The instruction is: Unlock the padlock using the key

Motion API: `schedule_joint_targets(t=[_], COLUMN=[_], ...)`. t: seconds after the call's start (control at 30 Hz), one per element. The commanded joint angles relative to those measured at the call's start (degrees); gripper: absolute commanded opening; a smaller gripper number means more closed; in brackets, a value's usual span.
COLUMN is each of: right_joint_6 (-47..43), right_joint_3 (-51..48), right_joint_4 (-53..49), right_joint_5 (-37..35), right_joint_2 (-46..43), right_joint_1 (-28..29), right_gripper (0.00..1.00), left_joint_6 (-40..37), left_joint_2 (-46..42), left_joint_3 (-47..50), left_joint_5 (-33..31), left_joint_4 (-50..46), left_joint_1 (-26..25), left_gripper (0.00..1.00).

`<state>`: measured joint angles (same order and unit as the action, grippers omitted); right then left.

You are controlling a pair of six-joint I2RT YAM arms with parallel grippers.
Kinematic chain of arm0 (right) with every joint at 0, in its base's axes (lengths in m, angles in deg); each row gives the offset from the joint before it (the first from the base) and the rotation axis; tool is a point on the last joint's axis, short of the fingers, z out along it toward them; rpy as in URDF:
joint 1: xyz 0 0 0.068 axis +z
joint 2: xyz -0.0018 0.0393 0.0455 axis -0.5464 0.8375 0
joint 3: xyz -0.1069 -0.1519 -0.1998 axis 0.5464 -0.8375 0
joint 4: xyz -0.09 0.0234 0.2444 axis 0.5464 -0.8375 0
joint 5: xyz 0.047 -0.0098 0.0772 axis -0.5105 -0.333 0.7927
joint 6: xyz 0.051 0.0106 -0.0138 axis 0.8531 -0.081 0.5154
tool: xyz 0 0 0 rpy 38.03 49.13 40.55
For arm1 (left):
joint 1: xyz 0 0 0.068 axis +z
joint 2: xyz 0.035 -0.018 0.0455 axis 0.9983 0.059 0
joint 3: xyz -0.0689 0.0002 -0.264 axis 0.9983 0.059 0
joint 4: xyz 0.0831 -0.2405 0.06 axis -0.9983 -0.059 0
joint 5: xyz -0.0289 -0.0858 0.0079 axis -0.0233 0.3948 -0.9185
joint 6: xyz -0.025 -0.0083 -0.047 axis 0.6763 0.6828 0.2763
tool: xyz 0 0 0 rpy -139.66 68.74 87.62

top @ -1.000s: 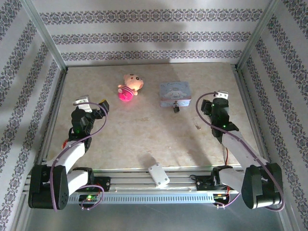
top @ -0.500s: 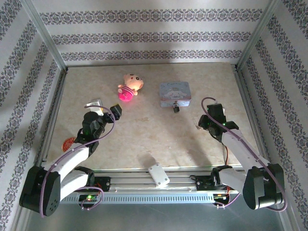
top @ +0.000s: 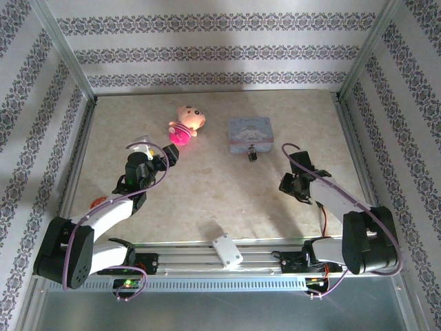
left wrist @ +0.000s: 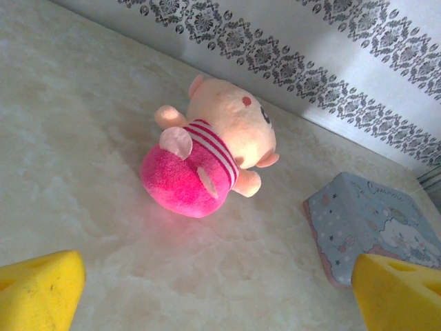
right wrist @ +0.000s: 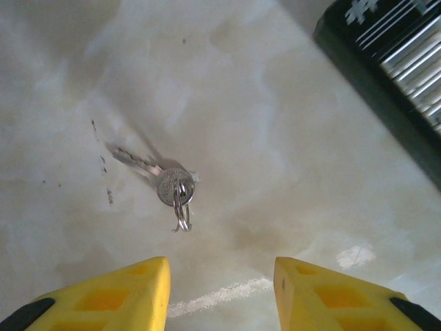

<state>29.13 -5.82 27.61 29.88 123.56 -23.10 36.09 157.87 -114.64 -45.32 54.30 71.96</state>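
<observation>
Padlock [top: 252, 156] beside tin [top: 251, 133] from above; key [right wrist: 169, 185] before right wrist camera.

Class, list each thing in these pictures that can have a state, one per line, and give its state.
key: lying flat on the table, not held
padlock: by the tin's near side, no key in it; too small to tell if it is locked
light-blue tin: lid down
plush toy: lying on its side
left gripper: open, empty
right gripper: open, empty, near the key

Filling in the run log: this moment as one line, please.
right gripper: open, key just ahead | key: lying flat, ungrasped | left gripper: open, empty | padlock: at tin front, untouched
</observation>
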Motion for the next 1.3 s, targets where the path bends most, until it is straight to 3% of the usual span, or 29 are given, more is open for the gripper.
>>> schedule_joint_targets(t=[0.0,0.4,0.8,1.03,1.27], right_joint_6=[1.2,-0.2,-1.9,-1.4,-2.6], right_joint_3=[1.6,4.8,8.4,8.5,8.1], right_joint_4=[0.0,1.0,1.3,1.9,2.7], right_joint_5=[1.2,-1.0,-3.0,-3.2,-1.8], right_joint_2=[2.0,5.4,11.5,13.8,9.9], right_joint_1=[0.5,0.5,0.4,0.3,0.7], right_gripper=[0.42,0.39,0.29,0.14,0.00], left_joint_6=[0.7,0.6,0.8,0.9,0.0], left_joint_2=[-0.1,-0.7,-1.4,-1.7,-1.8], left_joint_3=[-1.4,-1.6,-1.5,-1.5,-4.6], left_joint_5=[-0.1,0.3,0.4,0.5,0.9], left_joint_4=[2.5,0.9,-0.3,-0.9,-6.8], left_joint_1=[-0.5,-0.5,-0.4,-0.5,-0.5], left_gripper=[0.99,0.99,0.99,0.99,0.99])
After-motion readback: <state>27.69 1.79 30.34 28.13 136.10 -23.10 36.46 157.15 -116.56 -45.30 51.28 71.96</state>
